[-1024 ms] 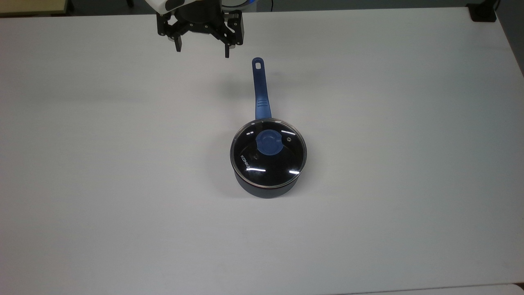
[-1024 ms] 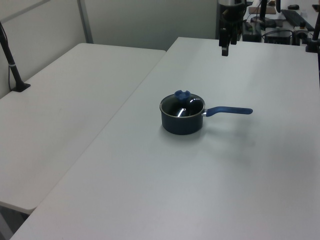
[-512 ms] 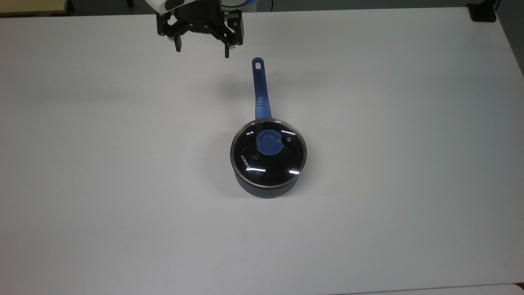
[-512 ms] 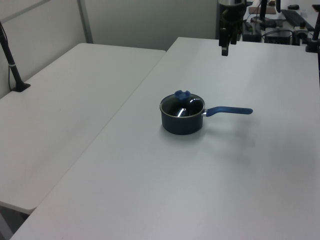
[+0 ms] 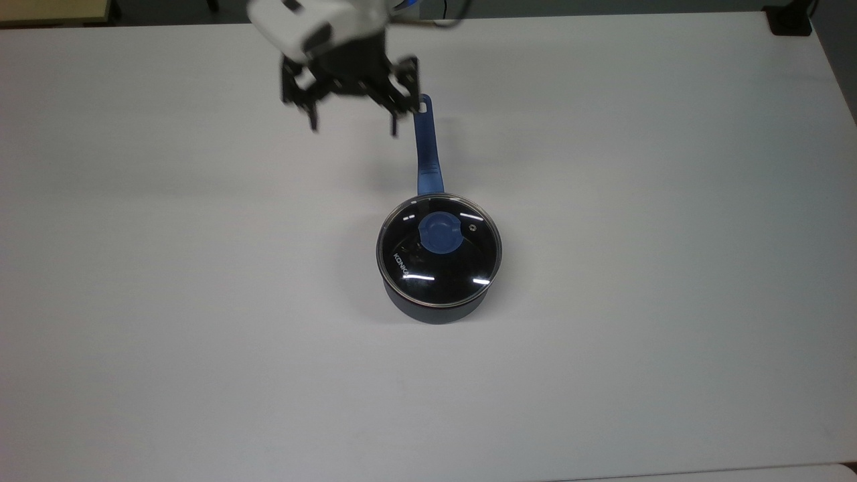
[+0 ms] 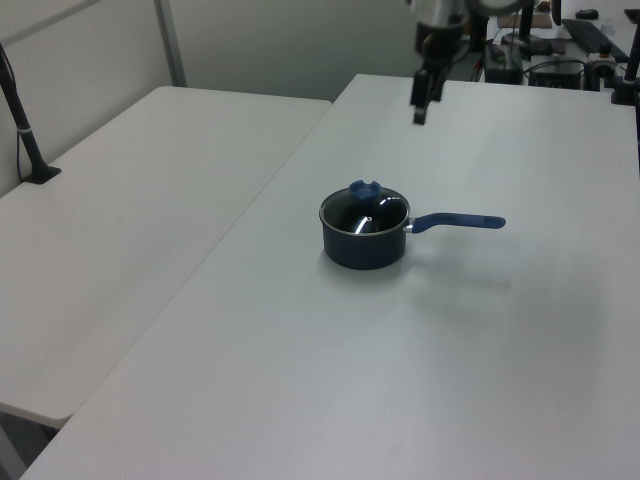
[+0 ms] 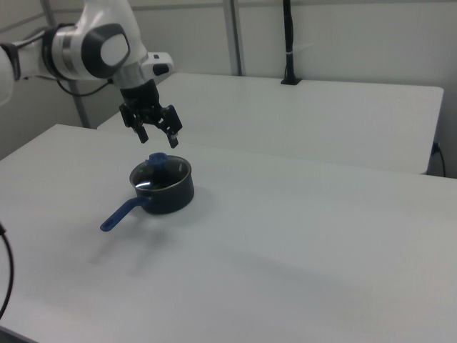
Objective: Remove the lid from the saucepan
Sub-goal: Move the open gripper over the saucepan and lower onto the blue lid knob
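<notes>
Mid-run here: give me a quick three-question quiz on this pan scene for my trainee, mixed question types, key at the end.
1. True or false: the lid sits on the saucepan.
2. Multiple choice: the end effector is
A. shut on the blue knob
B. open, in the air, apart from the pan
C. shut on the handle
3. Fill in: in the top view, the saucepan's handle points toward the picture's ____ edge.

Key: 1 true. 2 B. 3 top.
</notes>
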